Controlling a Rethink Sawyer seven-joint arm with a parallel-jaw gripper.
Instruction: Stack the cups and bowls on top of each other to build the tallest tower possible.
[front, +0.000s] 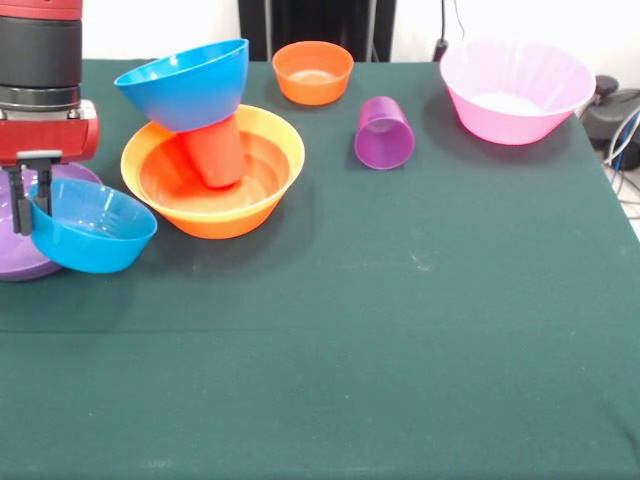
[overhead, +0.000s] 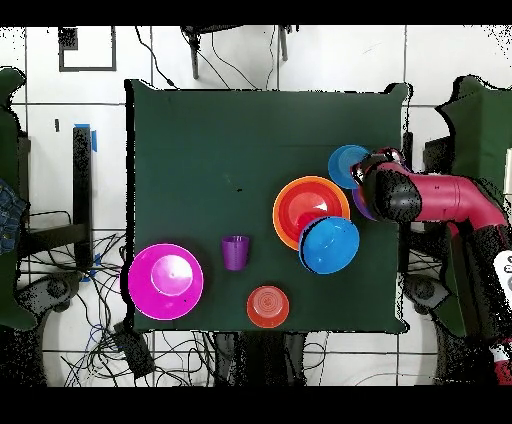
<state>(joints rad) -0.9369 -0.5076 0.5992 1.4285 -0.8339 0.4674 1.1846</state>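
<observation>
Small blue bowl (front: 92, 228): tilted, rim clamped in the fingers (front: 30, 195). Purple cup (front: 383, 133): on its side, mouth toward the camera. Big blue bowl (front: 188, 82): tipped atop the tower (front: 212, 172).

Lab — cloth-covered table (front: 420, 330), loose cables (overhead: 215, 55)

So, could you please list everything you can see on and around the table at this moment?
Large orange bowl: one, orange, left of centre, tower base.
Red cup: one, red, inside the large orange bowl.
Large blue bowl: one, blue, tilted atop the red cup.
Small blue bowl: one, blue, held tilted at the left edge.
Purple bowl: one, purple, left edge, partly hidden.
Small orange bowl: one, orange, far side.
Purple cup: one, translucent purple, on its side.
Pink bowl: one, pink, far right.
Cables: several, dark, floor.
Gripper: one, black, gripping the small blue bowl's rim.
</observation>
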